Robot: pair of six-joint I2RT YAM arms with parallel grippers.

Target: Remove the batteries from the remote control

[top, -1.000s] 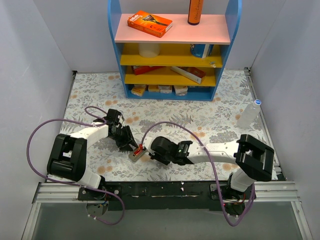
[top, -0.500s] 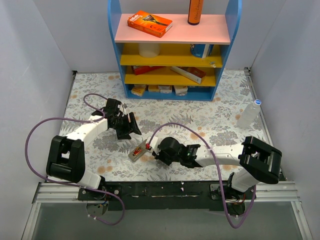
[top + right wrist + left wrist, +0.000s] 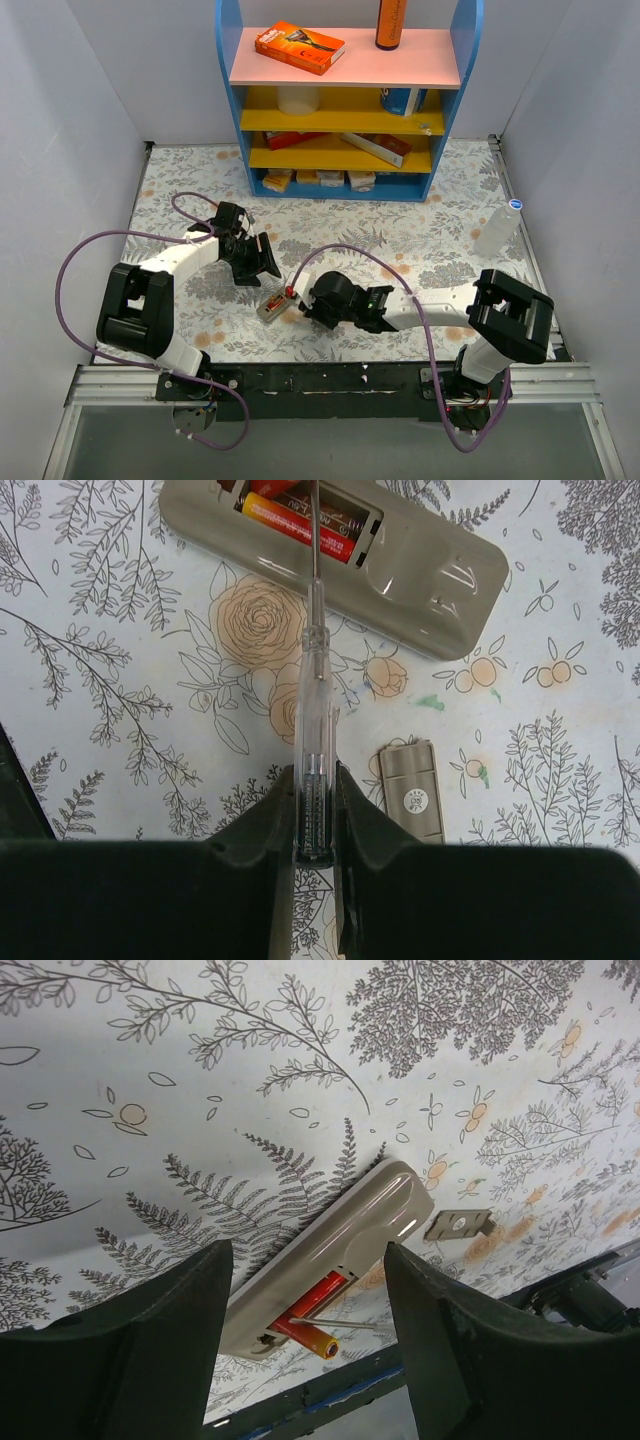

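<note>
The remote control [image 3: 440,575] lies face down on the floral counter [image 3: 120,730], its battery bay open to the top so the cells can be reached from above. The right end effector [image 3: 313,792] is clenched on the clear handle of a screwdriver [image 3: 311,680]. It holds the tool lengthwise so that the thin metal shaft runs forward into the bay, with the tip resting by the batteries [image 3: 295,525], most likely to lever one out. The left end effector [image 3: 258,258] is released, its fingers spread wide above the remote and touching nothing. Judging by that stance, it waits to steady the case or pick up a freed cell.

By count there are two red batteries, one lying in the bay and the other levered up with one end tilted out of it, one of them cut by the top edge of the right wrist view. There is one remote and one screwdriver. One small grey cover plate [image 3: 412,802] lies flat just beside the remote, set aside from the bay
</note>
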